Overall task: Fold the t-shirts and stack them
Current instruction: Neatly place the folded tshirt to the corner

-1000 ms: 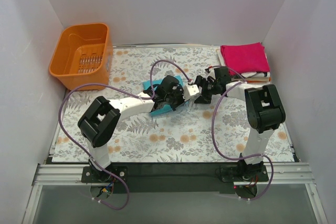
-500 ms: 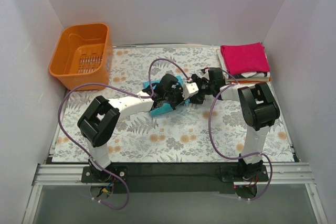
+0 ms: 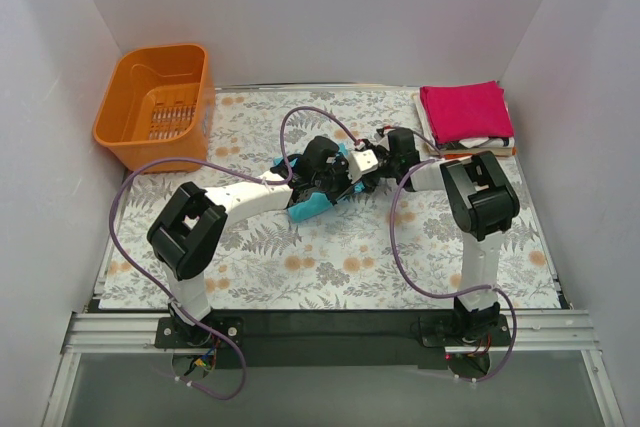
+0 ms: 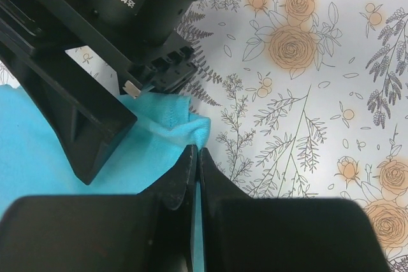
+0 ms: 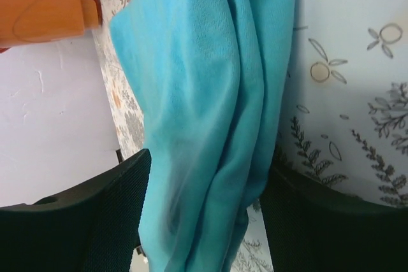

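Observation:
A teal t-shirt (image 3: 308, 203) lies bunched on the floral cloth mid-table. My left gripper (image 3: 328, 175) is over its right end, and my right gripper (image 3: 362, 167) meets it from the right. In the left wrist view my left gripper (image 4: 196, 152) is shut with a thin teal edge of the shirt (image 4: 44, 151) pinched between the jaws. In the right wrist view my right gripper (image 5: 207, 221) has the bunched teal shirt (image 5: 204, 93) filling the gap between its jaws, touching both. A folded magenta-pink t-shirt (image 3: 465, 110) tops a stack with white and orange ones at the back right.
An orange plastic basket (image 3: 157, 104) stands at the back left, and its rim also shows in the right wrist view (image 5: 44, 4). White walls close in the left, back and right sides. Purple cables loop over both arms near the shirt.
My right gripper has moved left and a little back, closing in on the shirt beside my left gripper. My left gripper has shifted slightly back with the teal cloth.

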`<state>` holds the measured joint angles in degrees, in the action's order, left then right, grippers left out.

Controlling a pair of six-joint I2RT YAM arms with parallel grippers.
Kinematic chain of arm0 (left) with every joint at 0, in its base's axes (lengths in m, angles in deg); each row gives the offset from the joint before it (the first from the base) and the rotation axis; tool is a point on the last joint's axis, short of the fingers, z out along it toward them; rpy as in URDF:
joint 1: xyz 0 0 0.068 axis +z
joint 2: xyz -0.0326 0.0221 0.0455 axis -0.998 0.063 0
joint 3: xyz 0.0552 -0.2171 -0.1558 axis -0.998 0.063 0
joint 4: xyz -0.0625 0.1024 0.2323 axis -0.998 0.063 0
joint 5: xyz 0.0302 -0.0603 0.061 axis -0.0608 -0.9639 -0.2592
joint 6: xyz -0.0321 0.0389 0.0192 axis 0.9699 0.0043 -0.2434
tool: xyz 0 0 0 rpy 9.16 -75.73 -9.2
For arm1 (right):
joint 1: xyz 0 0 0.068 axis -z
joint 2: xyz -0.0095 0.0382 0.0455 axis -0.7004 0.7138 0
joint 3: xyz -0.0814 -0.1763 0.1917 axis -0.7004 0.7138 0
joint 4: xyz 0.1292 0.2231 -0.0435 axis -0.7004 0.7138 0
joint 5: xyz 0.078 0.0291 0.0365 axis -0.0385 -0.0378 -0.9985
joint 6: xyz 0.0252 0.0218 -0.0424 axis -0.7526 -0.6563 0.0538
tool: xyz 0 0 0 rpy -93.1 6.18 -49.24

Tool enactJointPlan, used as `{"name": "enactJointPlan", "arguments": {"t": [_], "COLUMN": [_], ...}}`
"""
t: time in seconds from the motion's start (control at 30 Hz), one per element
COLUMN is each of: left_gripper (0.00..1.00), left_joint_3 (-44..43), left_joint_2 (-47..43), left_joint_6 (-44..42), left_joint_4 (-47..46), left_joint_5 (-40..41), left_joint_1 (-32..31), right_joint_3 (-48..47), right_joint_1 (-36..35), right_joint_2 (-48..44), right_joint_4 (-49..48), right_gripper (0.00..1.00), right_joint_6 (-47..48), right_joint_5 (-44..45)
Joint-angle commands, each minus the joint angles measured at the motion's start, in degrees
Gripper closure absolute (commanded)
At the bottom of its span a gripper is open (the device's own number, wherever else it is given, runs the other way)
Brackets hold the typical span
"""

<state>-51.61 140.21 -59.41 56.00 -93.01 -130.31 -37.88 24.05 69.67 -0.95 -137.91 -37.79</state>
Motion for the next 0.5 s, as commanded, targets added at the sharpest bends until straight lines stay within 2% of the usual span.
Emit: {"name": "enactJointPlan", "arguments": {"t": [0.0,0.13,0.2,0.23,0.3,0.4,0.43,0.47], "left_gripper": [1.00,1.00,1.00,1.00,1.00,1.00,1.00,0.95], "left_joint_3": [-1.91,-1.74,-1.82,-1.91,-1.91,-1.91,-1.91,-2.00], "left_joint_2": [-1.22,-1.04,-1.04,-0.96,-0.87,-0.78,-0.95,-1.22], "left_joint_6": [0.70,0.61,0.87,0.96,1.13,1.22,1.66,2.10], "left_joint_4": [-1.11,-1.02,-0.93,-0.93,-1.02,-0.93,-0.93,-0.67], "left_joint_5": [-1.20,-1.38,-1.29,-1.46,-1.55,-1.29,-0.94,-0.50], "left_joint_1": [0.42,0.77,0.86,0.86,0.94,0.94,0.94,1.20], "right_joint_3": [-1.56,-2.00,-2.00,-2.09,-2.70,-3.84,-4.54,-4.81], "right_joint_1": [-0.25,-0.42,-0.95,-1.21,-1.57,-1.83,-1.75,-1.57], "right_joint_2": [2.42,4.10,4.27,4.53,4.98,5.42,5.07,4.54], "right_joint_4": [-1.92,-2.72,-2.98,-3.16,-3.16,-2.90,-2.72,-1.67], "right_gripper": [0.39,0.43,0.51,0.62,0.69,0.95,0.99,0.99], "right_joint_6": [1.02,1.20,1.90,2.25,2.78,5.67,6.72,7.78], "right_joint_5": [5.08,5.43,6.48,6.40,6.14,5.96,5.70,5.61]}}
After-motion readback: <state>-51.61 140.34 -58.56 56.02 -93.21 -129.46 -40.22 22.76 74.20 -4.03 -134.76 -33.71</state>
